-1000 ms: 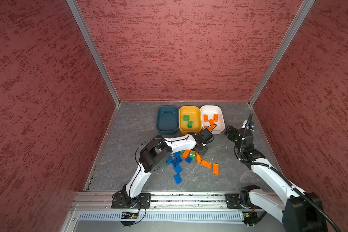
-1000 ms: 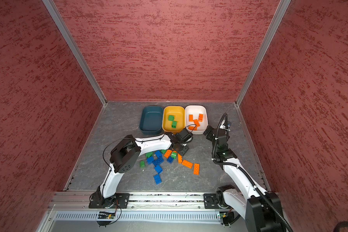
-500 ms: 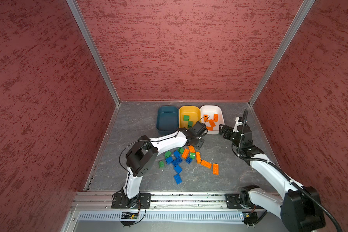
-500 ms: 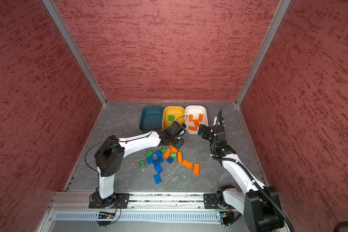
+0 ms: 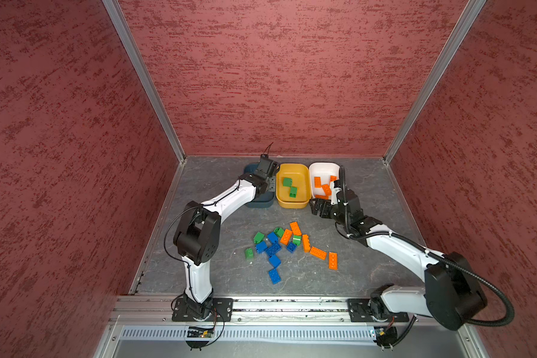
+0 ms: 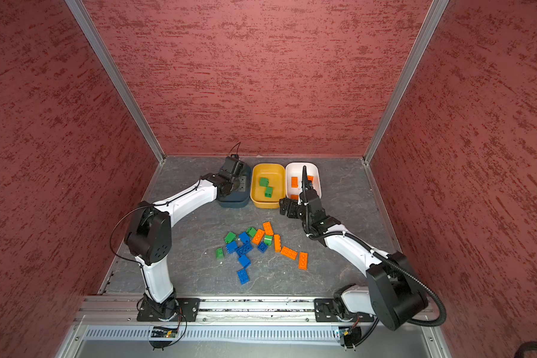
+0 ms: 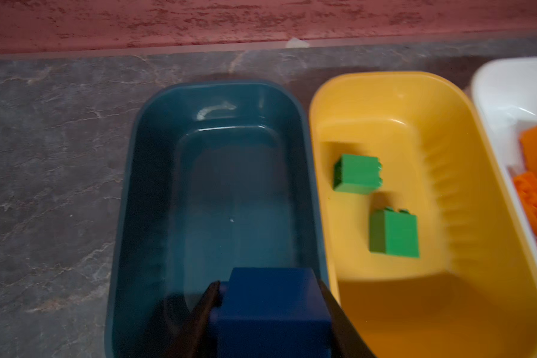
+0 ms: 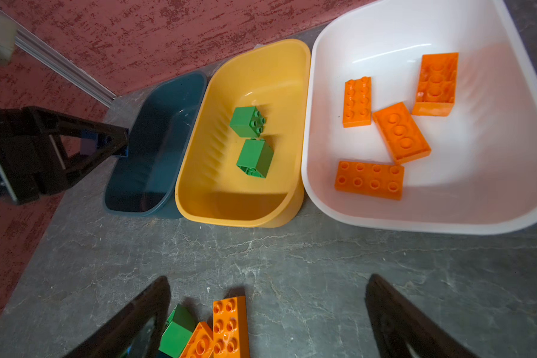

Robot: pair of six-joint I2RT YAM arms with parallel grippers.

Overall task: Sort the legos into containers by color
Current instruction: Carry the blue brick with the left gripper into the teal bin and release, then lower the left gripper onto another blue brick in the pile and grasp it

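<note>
Red textured walls, grey worktop (image 5: 205, 173).

Both top views: teal tub (image 5: 258, 203) touches the yellow tub (image 5: 292, 203) on its left, and white tub (image 5: 323, 169) sits on its right. Loose pile (image 5: 287, 245) lies in front of the yellow tub, well apart from it: roughly fifteen bricks, all three colours. Left end effector (image 5: 268, 181) is over the teal tub. Right end effector (image 5: 318, 208) is just in front of the yellow tub's right corner, jaws wide, empty.

Left wrist: it's clamped on a blue brick (image 7: 270, 310) above the teal tub, which is bare. Two green bricks (image 7: 394, 232) in yellow.

Right wrist: four orange bricks (image 8: 400, 133) in white.

Six sorted, no blue in yet, bulk left.

A second ago the left end effector was in front of the yellow tub; it's now swung left. The right one has come in from beside the white tub.
</note>
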